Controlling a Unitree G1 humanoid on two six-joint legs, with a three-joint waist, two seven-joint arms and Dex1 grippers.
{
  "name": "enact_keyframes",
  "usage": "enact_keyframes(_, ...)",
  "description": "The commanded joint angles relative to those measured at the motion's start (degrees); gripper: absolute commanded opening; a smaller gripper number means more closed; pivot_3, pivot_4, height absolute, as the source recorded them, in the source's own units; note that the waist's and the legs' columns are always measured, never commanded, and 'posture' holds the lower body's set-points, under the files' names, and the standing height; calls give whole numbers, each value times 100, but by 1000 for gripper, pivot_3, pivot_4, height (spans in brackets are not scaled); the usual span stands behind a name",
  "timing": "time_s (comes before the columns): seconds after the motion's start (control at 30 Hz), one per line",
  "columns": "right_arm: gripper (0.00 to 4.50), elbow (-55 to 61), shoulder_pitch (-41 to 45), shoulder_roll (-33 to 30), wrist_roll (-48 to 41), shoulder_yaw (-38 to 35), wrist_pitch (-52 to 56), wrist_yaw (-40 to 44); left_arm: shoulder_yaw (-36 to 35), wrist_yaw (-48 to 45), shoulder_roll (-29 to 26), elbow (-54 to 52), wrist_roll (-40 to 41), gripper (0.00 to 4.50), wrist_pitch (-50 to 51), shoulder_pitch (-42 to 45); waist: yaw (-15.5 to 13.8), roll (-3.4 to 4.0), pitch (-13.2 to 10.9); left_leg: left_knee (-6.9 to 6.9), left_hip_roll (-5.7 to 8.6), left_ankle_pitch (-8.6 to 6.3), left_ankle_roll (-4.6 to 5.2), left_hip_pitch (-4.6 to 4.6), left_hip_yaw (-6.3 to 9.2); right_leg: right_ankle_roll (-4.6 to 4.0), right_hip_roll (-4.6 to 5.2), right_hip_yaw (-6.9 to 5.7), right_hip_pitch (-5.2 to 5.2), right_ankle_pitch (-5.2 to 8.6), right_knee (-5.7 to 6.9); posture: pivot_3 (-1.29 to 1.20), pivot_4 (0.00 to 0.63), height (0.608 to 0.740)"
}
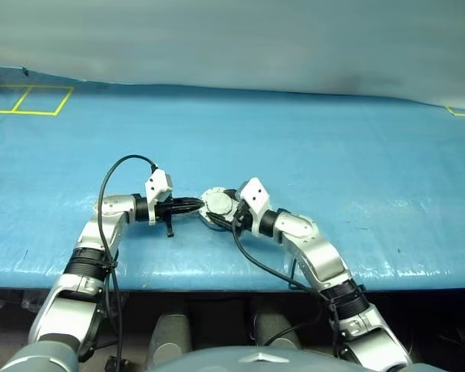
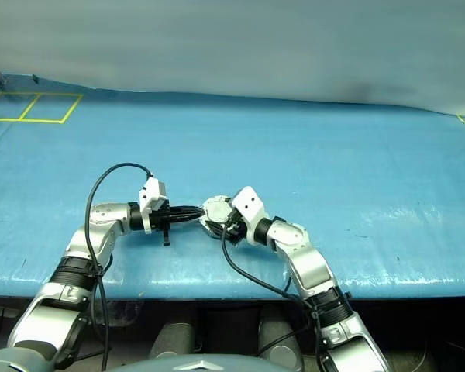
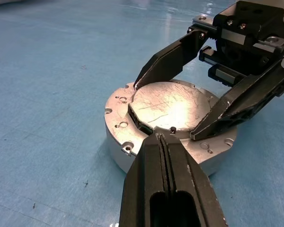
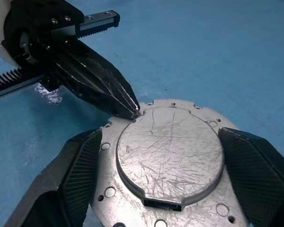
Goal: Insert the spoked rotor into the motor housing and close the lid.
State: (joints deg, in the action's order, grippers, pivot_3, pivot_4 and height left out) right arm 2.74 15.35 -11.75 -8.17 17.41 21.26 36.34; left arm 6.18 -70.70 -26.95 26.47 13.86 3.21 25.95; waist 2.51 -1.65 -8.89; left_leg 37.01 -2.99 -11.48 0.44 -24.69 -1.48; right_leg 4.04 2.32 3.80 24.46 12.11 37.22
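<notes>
The motor housing [image 1: 217,206] lies on the blue table between my two grippers, a round silver puck with a holed flange [image 4: 206,116]. The lid [image 3: 170,106] lies flat on top of it, its plain scratched grey-silver face up. The spoked rotor is hidden. My right gripper [image 4: 163,137] is open, with one black finger [image 4: 80,170] on each side of the housing. My left gripper [image 3: 161,137] is shut with nothing in it. Its joined tips touch the housing's top at the lid's edge.
The blue table cover [image 1: 333,155] stretches wide on all sides of the housing. Its front edge [image 1: 217,283] runs just below my arms. Yellow tape lines [image 1: 31,101] mark the far left corner. A black cable [image 1: 108,174] loops over my left forearm.
</notes>
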Motion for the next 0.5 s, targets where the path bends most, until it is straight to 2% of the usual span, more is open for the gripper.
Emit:
enact_keyframes(0.03,4437,328,-50,-9,-33,-178,-22,-155,88,-10,-11,61,-106,0,38,-67,-12,0,0,0,0,0,-1,-1,-1,0,0,0,0,0,-2,0,150,740)
enact_keyframes(0.23,4437,1071,-163,261,-661,-869,421,-596,54,-7,-3,71,-81,0,7,-85,-44,1,-2,0,0,-1,-2,-13,-1,2,0,0,4,-1,-12,0,150,740)
enact_keyframes(0.37,4437,1199,-331,563,-1588,-1726,1773,-1148,36,-6,9,103,-75,0,-73,-92,-46,0,-1,-5,-1,-2,-3,-13,0,3,0,-2,1,-3,-18,0,150,740)
enact_keyframes(0.5,4437,1196,-634,634,-2391,-2237,2658,-1215,21,-15,23,126,-56,0,-131,-91,-68,2,-2,-7,-1,-3,-5,-18,-1,-21,3,-4,0,-18,-26,0,150,740)
